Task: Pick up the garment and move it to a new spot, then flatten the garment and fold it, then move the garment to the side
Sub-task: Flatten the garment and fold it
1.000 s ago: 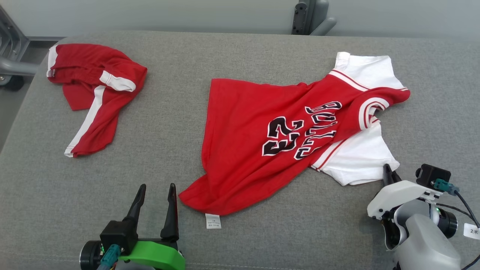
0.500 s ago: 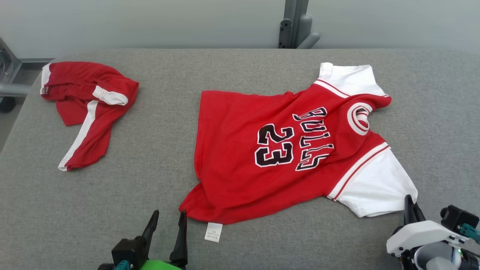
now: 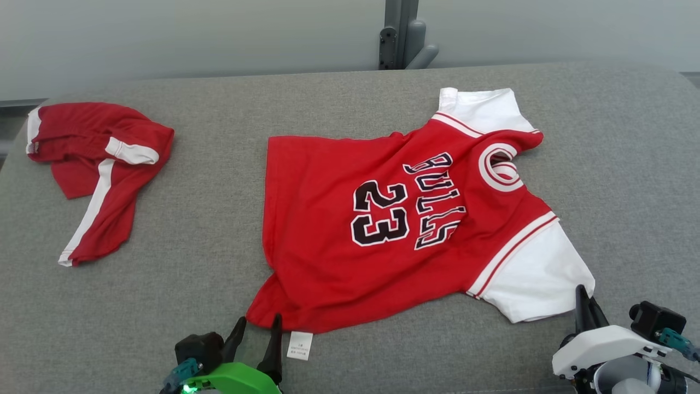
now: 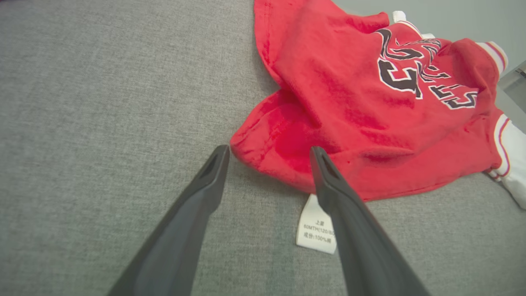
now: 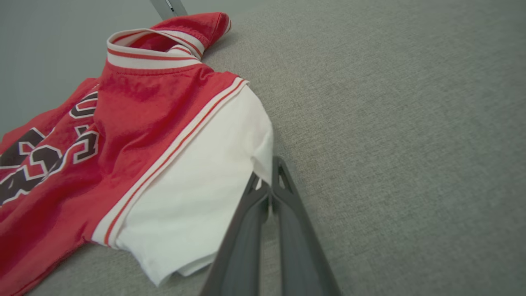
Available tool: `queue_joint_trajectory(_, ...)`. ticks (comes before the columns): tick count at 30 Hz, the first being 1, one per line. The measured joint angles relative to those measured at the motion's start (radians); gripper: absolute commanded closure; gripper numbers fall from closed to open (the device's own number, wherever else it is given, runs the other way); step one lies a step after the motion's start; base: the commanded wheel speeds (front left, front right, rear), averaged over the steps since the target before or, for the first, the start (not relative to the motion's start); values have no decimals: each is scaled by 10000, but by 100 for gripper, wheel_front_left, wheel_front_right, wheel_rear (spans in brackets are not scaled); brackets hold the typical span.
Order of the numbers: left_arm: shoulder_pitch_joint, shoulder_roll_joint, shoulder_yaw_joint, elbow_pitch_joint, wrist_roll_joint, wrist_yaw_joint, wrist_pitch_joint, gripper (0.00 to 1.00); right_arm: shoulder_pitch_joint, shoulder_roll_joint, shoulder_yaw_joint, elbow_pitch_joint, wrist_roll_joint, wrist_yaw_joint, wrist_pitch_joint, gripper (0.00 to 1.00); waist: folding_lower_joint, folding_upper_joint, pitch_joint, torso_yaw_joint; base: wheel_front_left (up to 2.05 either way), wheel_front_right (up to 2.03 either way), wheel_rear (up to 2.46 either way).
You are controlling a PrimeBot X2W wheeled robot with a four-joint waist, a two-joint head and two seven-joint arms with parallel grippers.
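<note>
The garment (image 3: 394, 219) is a red "BULLS 23" jersey with white sleeves, lying spread on the grey padded surface (image 3: 219, 137). My right gripper (image 3: 583, 294) is at the near white sleeve's corner; in the right wrist view the gripper (image 5: 269, 174) is shut with the sleeve (image 5: 197, 181) edge pinched between its tips. At the jersey's near-left hem corner my left gripper (image 3: 258, 324) stands open. The left wrist view shows its gripper (image 4: 269, 152) with the red hem corner (image 4: 283, 144) lying between the two fingertips and a white label (image 4: 316, 230) just beneath.
Red shorts with white stripes (image 3: 98, 175) lie crumpled at the far left of the surface. A grey metal post (image 3: 402, 33) stands behind the back edge. The surface's rounded right end (image 3: 678, 87) lies beyond the jersey.
The camera shifted. The jersey has been drawn out flatter: its near sleeve moved toward me with the right gripper and the collar unfolded. My left gripper has come closer to the hem corner.
</note>
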Motion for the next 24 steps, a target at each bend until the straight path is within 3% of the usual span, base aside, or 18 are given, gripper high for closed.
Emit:
queue_joint_trajectory(9, -613, -2, 36, 966, -1287, 79, 19, 0, -287, 8, 393, -36, 86, -2, -17, 100, 0, 0, 300, -288, 0, 0, 0)
queue_joint_trajectory(10, -670, -2, 13, 1011, -1379, 73, -12, 10, -297, 6, 410, -31, 86, -2, -19, 100, 0, 0, 319, -305, 0, 0, 0)
queue_joint_trajectory(12, -807, -2, -59, 1114, -1503, 71, -27, 60, -328, 8, 430, -12, 86, -2, -35, 100, 0, 0, 341, -334, 0, 0, 0)
queue_joint_trajectory(14, -916, -2, -128, 1208, -1609, 63, -65, 100, -353, 6, 454, 2, 86, 0, -58, 100, 0, 0, 344, -358, 0, 0, 0)
queue_joint_trajectory(19, -1045, -4, -234, 1235, -1923, -71, -238, 100, -430, 6, 552, -58, 230, -2, -84, 100, 0, 0, 300, -403, 0, 0, 0)
queue_joint_trajectory(24, -1087, -2, 0, 640, -2847, -291, -372, 100, -513, 15, 1104, -546, 1908, -2, -59, 100, 0, 0, 191, -419, 0, 0, 0)
